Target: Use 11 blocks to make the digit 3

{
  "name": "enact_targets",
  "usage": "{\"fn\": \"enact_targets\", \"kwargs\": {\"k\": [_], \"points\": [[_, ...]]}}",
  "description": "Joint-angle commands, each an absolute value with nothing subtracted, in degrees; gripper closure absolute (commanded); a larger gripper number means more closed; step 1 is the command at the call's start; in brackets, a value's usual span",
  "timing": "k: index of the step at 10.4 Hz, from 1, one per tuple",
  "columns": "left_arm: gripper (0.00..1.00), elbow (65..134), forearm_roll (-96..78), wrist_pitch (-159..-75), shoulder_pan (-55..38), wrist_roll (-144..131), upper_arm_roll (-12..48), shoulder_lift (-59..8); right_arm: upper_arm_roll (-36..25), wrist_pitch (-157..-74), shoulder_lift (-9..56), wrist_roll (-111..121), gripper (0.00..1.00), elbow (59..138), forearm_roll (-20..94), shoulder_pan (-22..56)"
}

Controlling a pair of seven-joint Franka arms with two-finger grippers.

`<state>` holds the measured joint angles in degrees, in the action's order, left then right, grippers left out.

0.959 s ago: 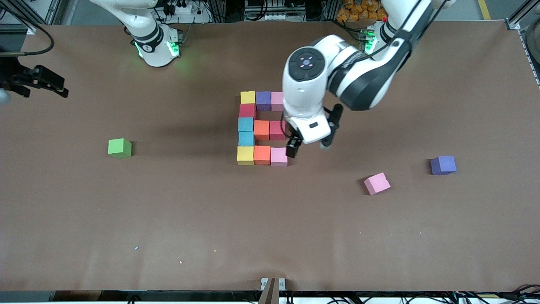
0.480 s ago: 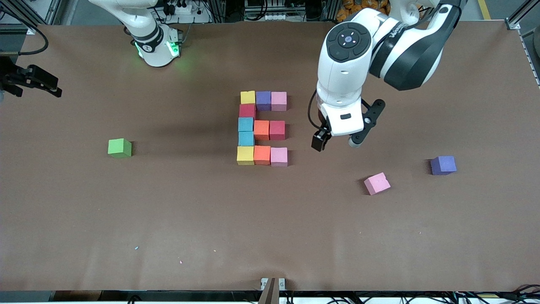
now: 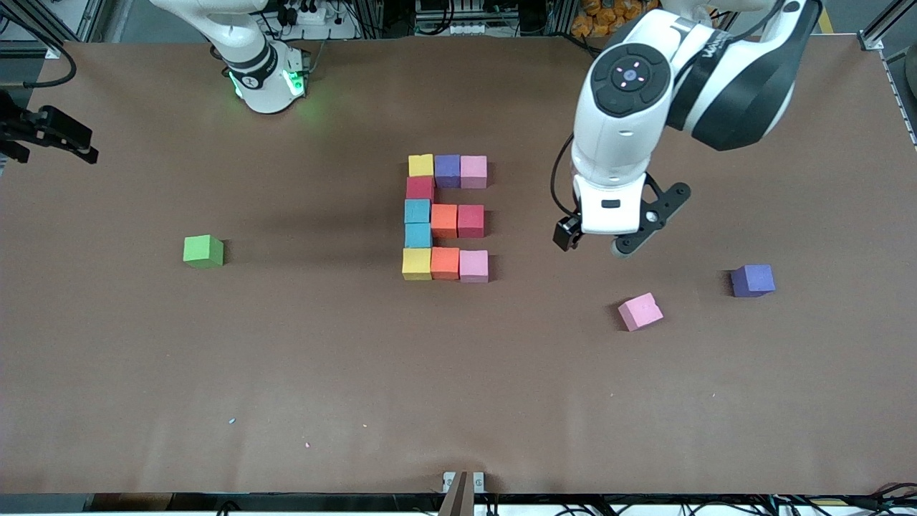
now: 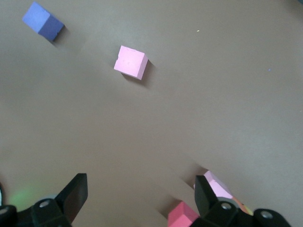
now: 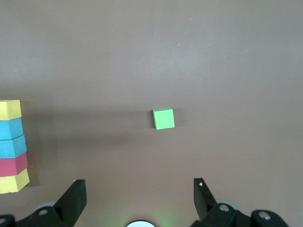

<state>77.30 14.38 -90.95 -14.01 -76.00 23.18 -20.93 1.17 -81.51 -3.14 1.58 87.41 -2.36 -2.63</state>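
Observation:
Eleven blocks lie packed together mid-table: yellow [image 3: 420, 165], purple [image 3: 447, 170] and pink [image 3: 473, 172] in the row farthest from the front camera, a column of red [image 3: 420, 188], light blue [image 3: 417, 211] and light blue [image 3: 418, 235], orange [image 3: 444, 220] and red [image 3: 471, 221] in the middle row, and yellow [image 3: 416, 264], orange [image 3: 445, 263] and pink [image 3: 473, 266] in the nearest row. My left gripper [image 3: 594, 242] [image 4: 139, 198] hangs open and empty over bare table between this group and a loose pink block [image 3: 640, 311] [image 4: 131, 62]. My right gripper [image 5: 139, 198] is open and empty, high up.
A loose purple block [image 3: 752, 280] [image 4: 42, 21] lies toward the left arm's end. A green cube [image 3: 203, 251] [image 5: 164, 118] lies toward the right arm's end. The right arm's hand [image 3: 50, 132] shows at the edge of the front view.
My left gripper has left the nearest-row pink block and moved toward the left arm's end of the table, open and empty. The right arm's hand has drifted slightly.

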Motion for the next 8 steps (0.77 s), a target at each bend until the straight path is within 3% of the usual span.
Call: {"fn": "enact_targets", "kwargs": {"k": [1,5,8], "points": [[0.00,78.7,12.8,-89.5,-12.1,-71.6,22.9,-18.5,0.5,-80.9,-1.2,2.3,0.00,84.2,-3.2,-1.8],[0.00,78.8,8.4,-89.4,-3.4,-51.4,22.5,-13.5,0.5,-80.9,-0.4,2.3,0.00,83.5,-2.9,-2.0],[0.00,79.1,4.4,-86.8,-2.8,-38.0,16.5,-9.9,0.6,-80.9,-0.1,2.3,0.00,83.5,-2.8,-2.1]]}}
